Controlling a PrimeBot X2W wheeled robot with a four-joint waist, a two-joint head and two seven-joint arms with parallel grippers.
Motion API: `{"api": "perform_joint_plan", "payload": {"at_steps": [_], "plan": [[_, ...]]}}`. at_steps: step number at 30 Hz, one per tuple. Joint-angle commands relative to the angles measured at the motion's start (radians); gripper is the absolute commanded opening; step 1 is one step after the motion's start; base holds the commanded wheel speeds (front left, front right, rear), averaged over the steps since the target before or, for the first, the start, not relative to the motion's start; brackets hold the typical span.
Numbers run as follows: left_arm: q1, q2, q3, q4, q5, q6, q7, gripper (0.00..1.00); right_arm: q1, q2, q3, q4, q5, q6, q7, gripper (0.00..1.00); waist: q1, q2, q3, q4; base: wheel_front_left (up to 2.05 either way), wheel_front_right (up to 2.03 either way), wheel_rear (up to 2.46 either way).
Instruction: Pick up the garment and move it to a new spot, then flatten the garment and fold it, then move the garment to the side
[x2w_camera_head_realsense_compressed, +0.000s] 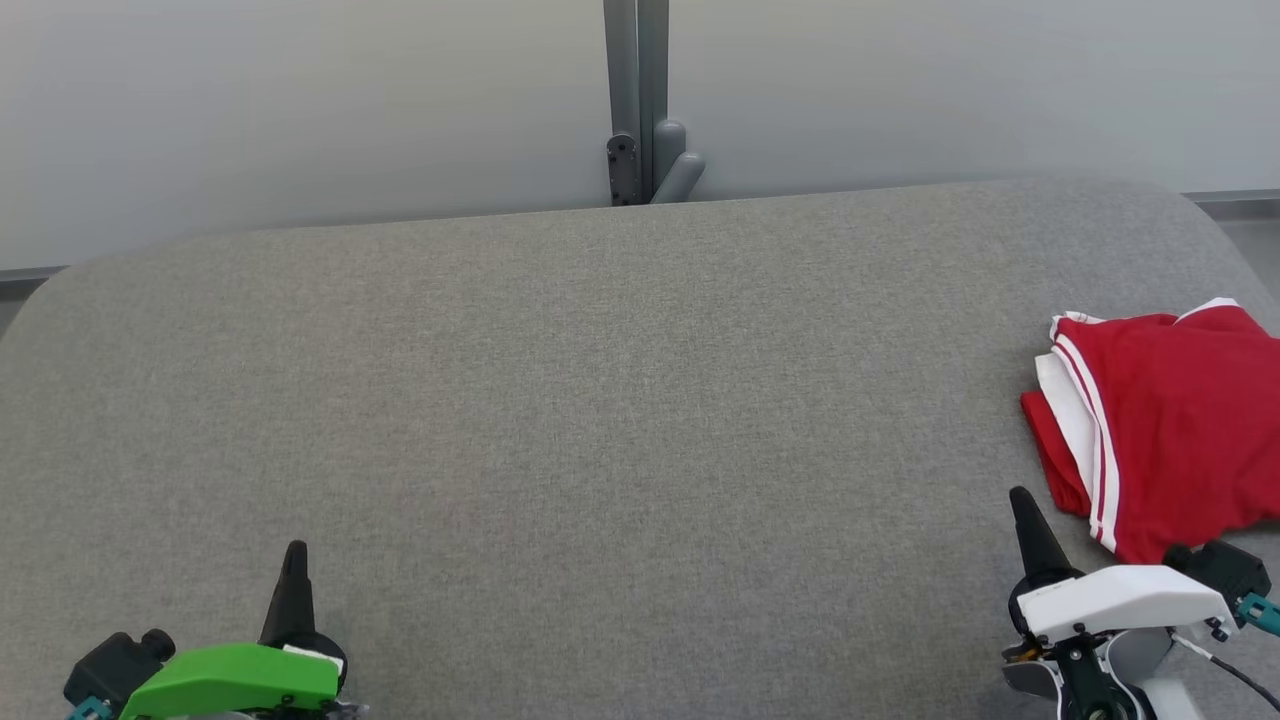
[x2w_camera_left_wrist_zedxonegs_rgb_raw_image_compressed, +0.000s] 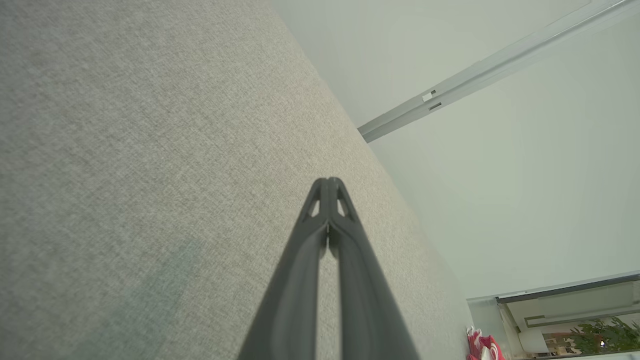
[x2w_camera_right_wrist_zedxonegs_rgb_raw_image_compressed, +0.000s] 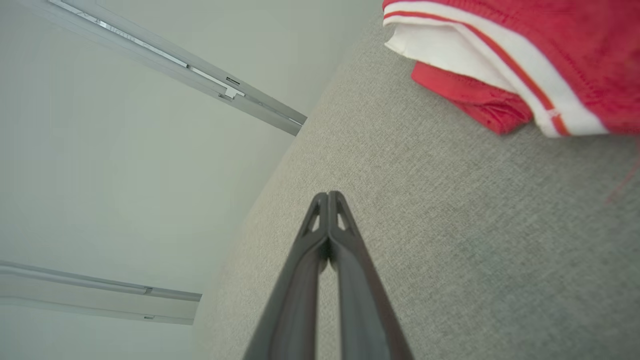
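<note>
Your garment (x2w_camera_head_realsense_compressed: 1170, 420), red with white stripes, lies folded at the right end of the grey worktop (x2w_camera_head_realsense_compressed: 600, 400), running off the right edge of the head view. Your right claw (x2w_camera_head_realsense_compressed: 1022, 500) sits just beside its near left corner, clear of the cloth; in the right wrist view the two fingers are pressed together at the tips and hold nothing. Your left claw (x2w_camera_head_realsense_compressed: 295, 560) is well apart from the garment at the near left of the worktop, its fingers likewise closed tip to tip on nothing.
</note>
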Motion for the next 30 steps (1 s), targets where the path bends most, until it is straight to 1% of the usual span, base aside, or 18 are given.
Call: {"api": "perform_joint_plan", "payload": {"at_steps": [1,16,30], "plan": [[-0.03,0.006,0.005,-0.014,-0.029,-0.005,0.006,0.0,-0.017,-0.005,-0.006,-0.017,0.028,0.0,0.006,0.0,0.0,0.0,0.0,0.0,0.0,0.0,0.0],[-0.046,0.007,0.022,-0.034,-0.184,-0.014,0.045,0.0,-0.025,-0.007,-0.021,-0.041,0.188,0.0,0.047,0.0,0.0,0.0,0.001,0.001,0.0,0.0,0.0],[-0.057,0.007,0.034,-0.05,-0.301,-0.019,0.077,0.0,-0.028,-0.007,-0.033,-0.059,0.31,0.0,0.079,0.0,0.0,0.0,0.002,0.002,0.0,0.0,0.0]]}}
